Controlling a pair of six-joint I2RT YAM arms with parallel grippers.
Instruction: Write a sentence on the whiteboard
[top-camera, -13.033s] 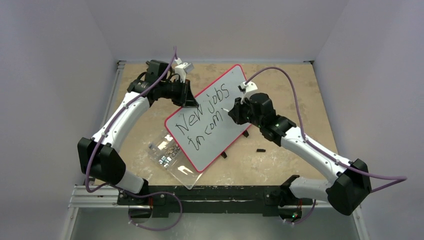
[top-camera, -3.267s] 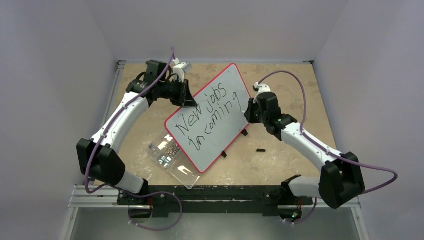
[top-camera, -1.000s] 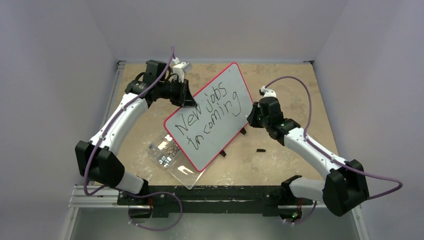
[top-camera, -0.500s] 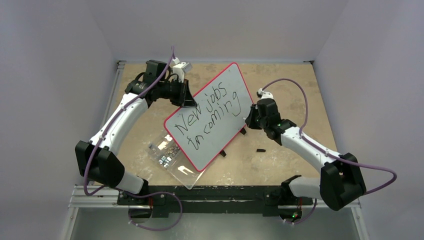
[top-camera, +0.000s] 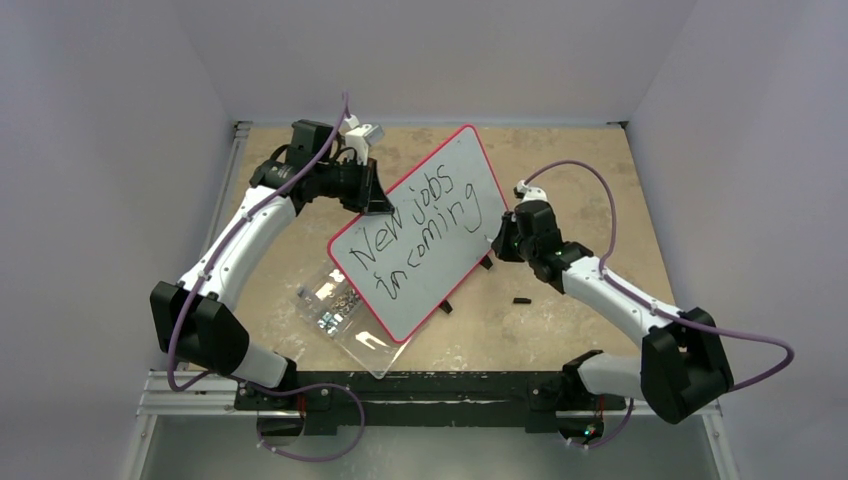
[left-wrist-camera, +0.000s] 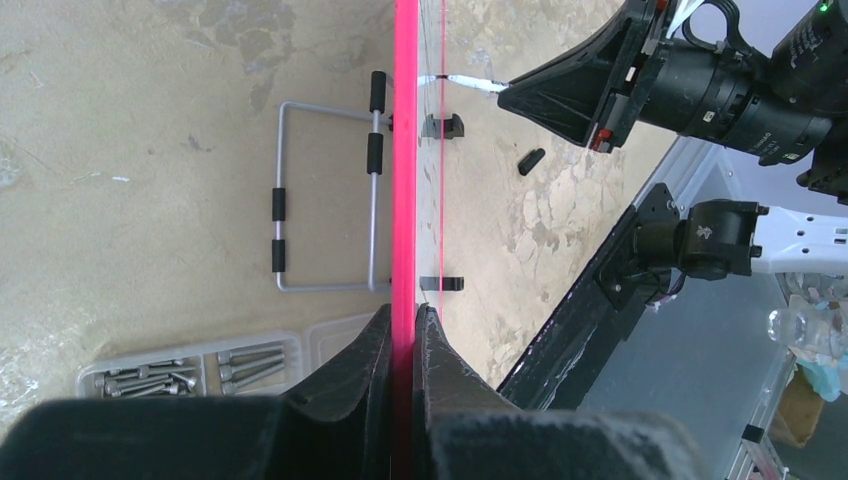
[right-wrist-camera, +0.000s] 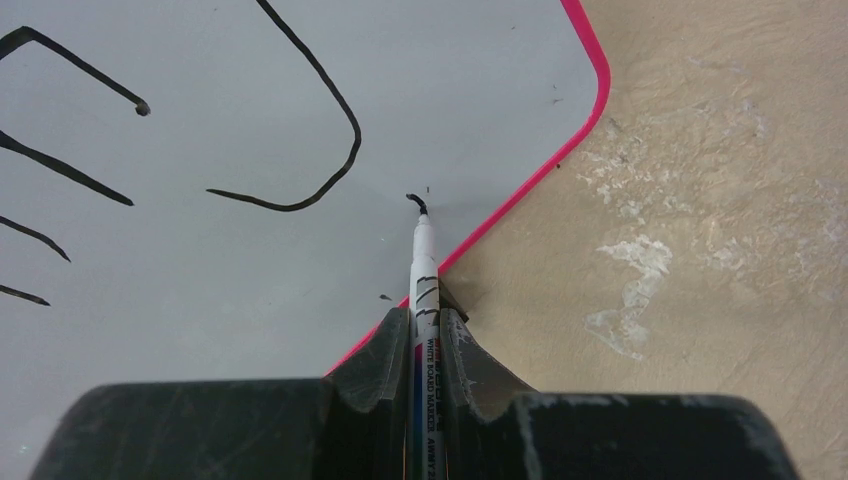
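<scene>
Clear plastic box of screws (top-camera: 335, 308): on the tan table (top-camera: 590, 180), near left, partly under the near corner of the whiteboard (top-camera: 405, 300).
Whiteboard: red-rimmed, mid-table, set diagonally.
Written sentence (top-camera: 420, 232): "New jobs incoming", black, in two lines.
Left gripper (left-wrist-camera: 403, 322): pinched tight on the board's far-left rim.
Right gripper (right-wrist-camera: 425, 322): clamped around a whiteboard marker (right-wrist-camera: 424, 265), whose tip touches the board by its right edge.
</scene>
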